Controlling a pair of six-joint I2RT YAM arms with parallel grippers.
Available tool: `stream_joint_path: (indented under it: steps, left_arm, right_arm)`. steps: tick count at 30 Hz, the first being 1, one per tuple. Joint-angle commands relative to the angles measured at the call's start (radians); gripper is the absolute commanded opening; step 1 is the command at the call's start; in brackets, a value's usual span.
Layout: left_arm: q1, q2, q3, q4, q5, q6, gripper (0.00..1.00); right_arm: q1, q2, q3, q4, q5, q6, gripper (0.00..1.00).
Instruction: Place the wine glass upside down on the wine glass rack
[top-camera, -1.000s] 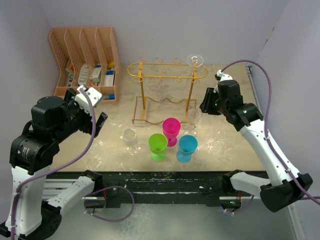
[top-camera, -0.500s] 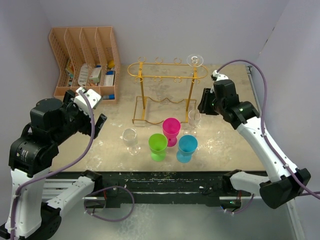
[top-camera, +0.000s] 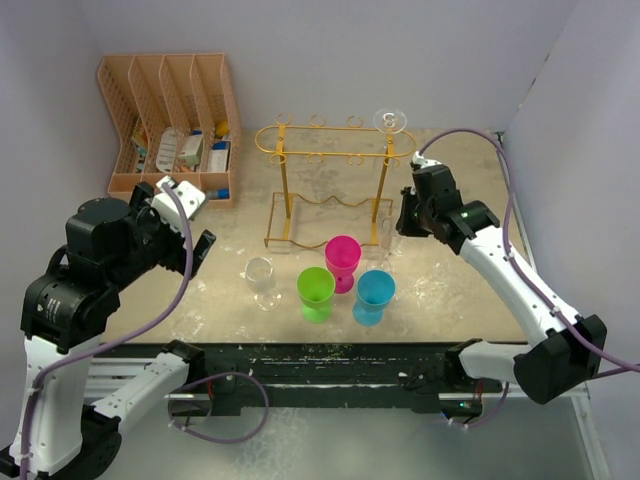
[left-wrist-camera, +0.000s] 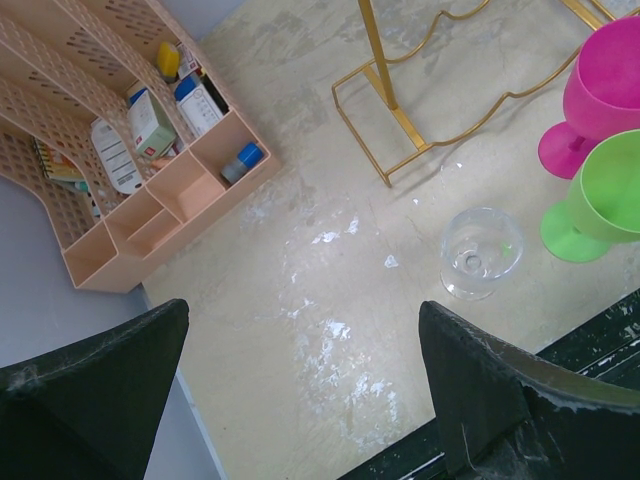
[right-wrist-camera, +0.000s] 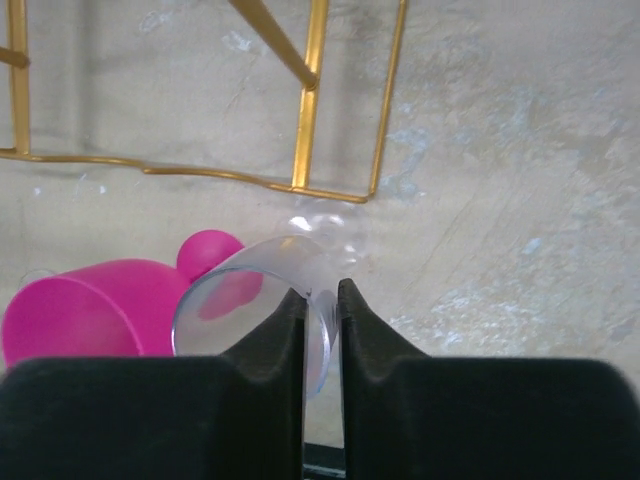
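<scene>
The gold wire wine glass rack (top-camera: 335, 150) stands at the back middle, with one clear glass (top-camera: 390, 121) hanging upside down at its right end. My right gripper (right-wrist-camera: 320, 315) is shut on the rim of a clear wine glass (right-wrist-camera: 250, 295), upright next to the rack's right post; it also shows in the top view (top-camera: 388, 236). A second clear wine glass (top-camera: 260, 275) stands upright at the front left, also in the left wrist view (left-wrist-camera: 482, 252). My left gripper (left-wrist-camera: 300, 400) is open and empty, above the table left of that glass.
A peach-orange file organiser (top-camera: 170, 125) with small items stands at the back left. A pink cup (top-camera: 342, 260), a green cup (top-camera: 316, 292) and a blue cup (top-camera: 374, 295) stand in front of the rack. The rack's wire base (right-wrist-camera: 310, 190) lies just behind the held glass.
My right gripper has moved left and down toward the rack's right post and closed on the clear glass's rim. The left arm has barely moved.
</scene>
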Motion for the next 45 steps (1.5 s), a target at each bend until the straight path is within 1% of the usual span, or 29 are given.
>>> stream_joint_path:
  steps: [1, 2, 4, 7, 11, 13, 17, 20, 22, 24, 26, 28, 30, 33, 36, 38, 40, 43, 44, 45]
  left_arm:
    - [-0.009, -0.003, -0.004, 0.042, -0.014, 0.009, 1.00]
    - [-0.010, -0.002, -0.005, 0.041, -0.014, 0.010, 1.00]
    - [-0.012, 0.001, -0.004, 0.041, -0.013, 0.010, 1.00]
    - [-0.016, 0.009, 0.011, 0.036, -0.006, 0.010, 1.00]
    - [-0.020, 0.042, 0.113, -0.011, 0.020, 0.010, 1.00]
    - [-0.026, 0.054, 0.145, -0.020, 0.039, 0.008, 1.00]
    - [-0.032, 0.068, 0.152, -0.007, 0.074, -0.019, 1.00]
    - [-0.031, 0.078, 0.156, 0.028, 0.044, -0.063, 1.00]
    - [-0.037, 0.085, 0.155, 0.060, 0.018, -0.098, 1.00]
    - [-0.042, 0.105, 0.167, 0.099, -0.006, -0.147, 1.00]
    - [-0.046, 0.134, 0.199, 0.138, 0.008, -0.199, 1.00]
    - [-0.045, 0.179, 0.257, 0.156, 0.077, -0.248, 1.00]
    - [-0.046, 0.239, 0.354, 0.151, 0.175, -0.305, 1.00]
    - [-0.045, 0.313, 0.520, 0.181, 0.341, -0.392, 1.00]
    - [-0.045, 0.402, 0.668, 0.223, 0.399, -0.492, 1.00]
    - [-0.044, 0.445, 0.712, 0.266, 0.427, -0.567, 1.00]
    - [-0.045, 0.482, 0.736, 0.310, 0.462, -0.619, 1.00]
    - [-0.041, 0.545, 0.792, 0.370, 0.453, -0.706, 1.00]
    - [-0.038, 0.567, 0.809, 0.388, 0.453, -0.737, 1.00]
    - [-0.033, 0.585, 0.815, 0.415, 0.457, -0.772, 1.00]
  right_arm:
    - [0.006, 0.023, -0.003, 0.012, 0.045, -0.009, 0.04]
    - [0.006, 0.026, 0.003, 0.008, 0.050, -0.010, 0.00]
    - [0.007, 0.017, 0.031, -0.014, 0.063, -0.011, 0.00]
    - [0.007, -0.010, 0.118, -0.102, 0.094, -0.023, 0.00]
    - [0.007, -0.050, 0.235, -0.256, 0.138, -0.042, 0.00]
    - [0.007, -0.068, 0.273, -0.317, 0.199, -0.044, 0.00]
    - [0.008, -0.094, 0.344, -0.403, 0.343, -0.035, 0.00]
    - [0.007, -0.101, 0.450, -0.450, 0.451, -0.035, 0.00]
    - [0.007, -0.106, 0.533, -0.449, 0.503, -0.048, 0.00]
    - [0.007, -0.130, 0.605, -0.393, 0.561, -0.061, 0.00]
    - [0.007, -0.173, 0.645, -0.272, 0.622, -0.093, 0.00]
    - [0.007, -0.207, 0.682, -0.130, 0.636, -0.141, 0.00]
    - [0.007, -0.209, 0.730, -0.029, 0.612, -0.181, 0.00]
    - [0.007, -0.187, 0.771, 0.110, 0.522, -0.216, 0.00]
    - [0.007, -0.170, 0.746, 0.276, 0.425, -0.243, 0.00]
    - [0.007, -0.169, 0.703, 0.412, 0.344, -0.271, 0.00]
    - [0.007, -0.177, 0.634, 0.593, 0.234, -0.332, 0.00]
    - [0.007, -0.185, 0.523, 0.830, 0.116, -0.422, 0.00]
    - [0.007, -0.174, 0.508, 0.878, 0.089, -0.445, 0.00]
    - [0.007, -0.157, 0.517, 0.891, 0.058, -0.452, 0.00]
